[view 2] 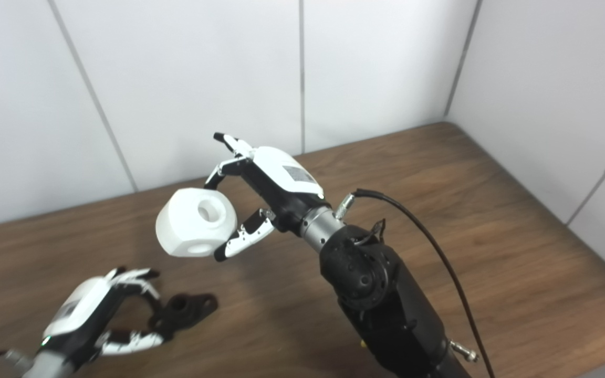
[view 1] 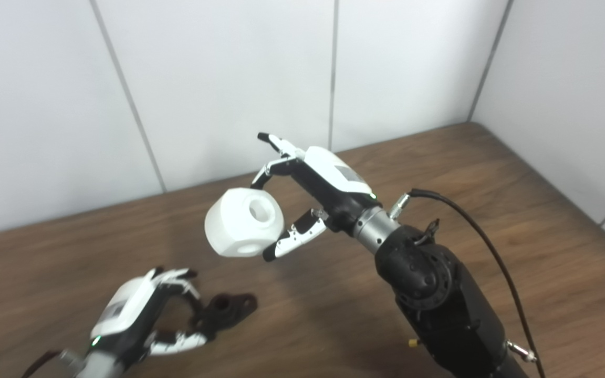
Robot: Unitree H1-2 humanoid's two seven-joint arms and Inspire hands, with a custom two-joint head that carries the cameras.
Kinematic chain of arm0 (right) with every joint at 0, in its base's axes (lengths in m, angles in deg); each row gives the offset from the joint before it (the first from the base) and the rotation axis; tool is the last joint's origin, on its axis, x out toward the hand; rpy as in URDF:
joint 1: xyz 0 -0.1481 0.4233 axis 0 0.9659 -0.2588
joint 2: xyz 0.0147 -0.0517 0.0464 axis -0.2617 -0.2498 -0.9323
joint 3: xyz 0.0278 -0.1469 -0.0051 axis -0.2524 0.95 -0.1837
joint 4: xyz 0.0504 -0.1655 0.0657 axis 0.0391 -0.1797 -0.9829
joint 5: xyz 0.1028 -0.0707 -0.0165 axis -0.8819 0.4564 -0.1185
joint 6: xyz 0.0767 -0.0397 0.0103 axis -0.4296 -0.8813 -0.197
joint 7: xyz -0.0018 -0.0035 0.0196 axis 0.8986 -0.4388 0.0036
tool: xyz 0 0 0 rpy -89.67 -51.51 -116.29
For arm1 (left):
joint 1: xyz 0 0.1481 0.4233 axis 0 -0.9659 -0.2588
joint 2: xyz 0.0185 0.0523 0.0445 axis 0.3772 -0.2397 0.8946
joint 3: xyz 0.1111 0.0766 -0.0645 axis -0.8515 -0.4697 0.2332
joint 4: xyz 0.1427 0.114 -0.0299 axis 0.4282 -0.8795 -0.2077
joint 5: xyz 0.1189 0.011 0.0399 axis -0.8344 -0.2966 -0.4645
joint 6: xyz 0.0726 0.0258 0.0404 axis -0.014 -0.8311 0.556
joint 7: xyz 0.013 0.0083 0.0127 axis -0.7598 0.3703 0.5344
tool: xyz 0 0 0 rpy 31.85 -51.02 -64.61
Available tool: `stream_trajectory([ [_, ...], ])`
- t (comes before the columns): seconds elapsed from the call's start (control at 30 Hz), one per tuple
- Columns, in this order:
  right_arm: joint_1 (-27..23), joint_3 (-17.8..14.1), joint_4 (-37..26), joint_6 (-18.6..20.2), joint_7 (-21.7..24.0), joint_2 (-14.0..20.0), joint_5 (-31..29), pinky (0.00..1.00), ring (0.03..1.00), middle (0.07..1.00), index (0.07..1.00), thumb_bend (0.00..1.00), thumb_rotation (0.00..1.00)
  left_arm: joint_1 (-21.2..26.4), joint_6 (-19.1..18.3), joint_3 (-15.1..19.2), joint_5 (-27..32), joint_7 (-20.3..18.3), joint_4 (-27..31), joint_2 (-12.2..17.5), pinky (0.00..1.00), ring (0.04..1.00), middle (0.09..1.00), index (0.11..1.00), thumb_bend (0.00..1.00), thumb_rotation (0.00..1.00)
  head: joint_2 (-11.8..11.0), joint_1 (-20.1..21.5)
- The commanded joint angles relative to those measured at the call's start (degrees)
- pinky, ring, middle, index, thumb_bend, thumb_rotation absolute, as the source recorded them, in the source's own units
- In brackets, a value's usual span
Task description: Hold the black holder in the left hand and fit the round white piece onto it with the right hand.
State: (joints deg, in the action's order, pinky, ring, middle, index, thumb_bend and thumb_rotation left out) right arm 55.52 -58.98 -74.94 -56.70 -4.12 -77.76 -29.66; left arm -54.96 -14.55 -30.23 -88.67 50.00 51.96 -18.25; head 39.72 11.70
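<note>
white wall panels back a brown wooden table. one round white piece sits clamped between the right hand's upper fingers and thumb, raised off the wood. one black holder lies low, at the left hand's fingertips — curled around its near end. both views match, though the right eye shows more table edge at the lower right.

light: bright, even | shadows: soft on table | blur: slight
</note>
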Motion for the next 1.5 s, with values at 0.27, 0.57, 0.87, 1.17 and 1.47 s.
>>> stream_trajectory([
  [0.27, 1.80, 2.77, -3.38, -2.59, -0.21, -1.62, 0.88, 1.00, 1.000, 1.000, 0.477, 0.52, 0.13, 1.43, 2.04, -1.32, -1.20, 1.06, -0.61, -1.24, 1.00, 0.878, 0.865, 0.481, 0.52, 0.04, 0.66, -3.45],
  [0.57, 3.00, 2.99, -3.91, -2.45, -0.32, -1.92, 1.85, 1.00, 1.000, 1.000, 0.477, 0.52, 0.13, 1.19, 3.15, -1.42, -1.57, 2.24, -1.35, -1.75, 1.00, 0.870, 0.861, 0.481, 0.52, 0.04, 0.53, -4.37],
  [0.87, 2.44, 2.97, -7.14, 0.18, 6.31, -3.02, 8.63, 1.00, 1.000, 1.000, 0.478, 0.52, 0.13, 1.01, 2.99, -1.30, -1.76, 1.96, -0.95, -1.93, 1.00, 0.876, 0.863, 0.481, 0.52, 0.04, 0.32, -3.94],
  [1.17, 2.03, 1.13, -8.15, 0.08, 11.08, -4.99, 12.78, 1.00, 1.000, 1.000, 0.478, 0.52, 0.13, 0.98, 1.88, -1.06, -1.67, 1.24, -0.26, -2.13, 1.00, 0.877, 0.864, 0.481, 0.52, 0.04, 0.43, -4.09],
  [1.47, 2.02, 0.67, -9.10, -0.34, 14.93, -4.82, 14.47, 1.00, 1.000, 1.000, 0.479, 0.52, 0.13, 0.97, 1.56, -1.04, -2.41, 0.81, 0.61, -2.34, 1.00, 0.873, 0.864, 0.481, 0.52, 0.04, 1.16, -4.41],
])
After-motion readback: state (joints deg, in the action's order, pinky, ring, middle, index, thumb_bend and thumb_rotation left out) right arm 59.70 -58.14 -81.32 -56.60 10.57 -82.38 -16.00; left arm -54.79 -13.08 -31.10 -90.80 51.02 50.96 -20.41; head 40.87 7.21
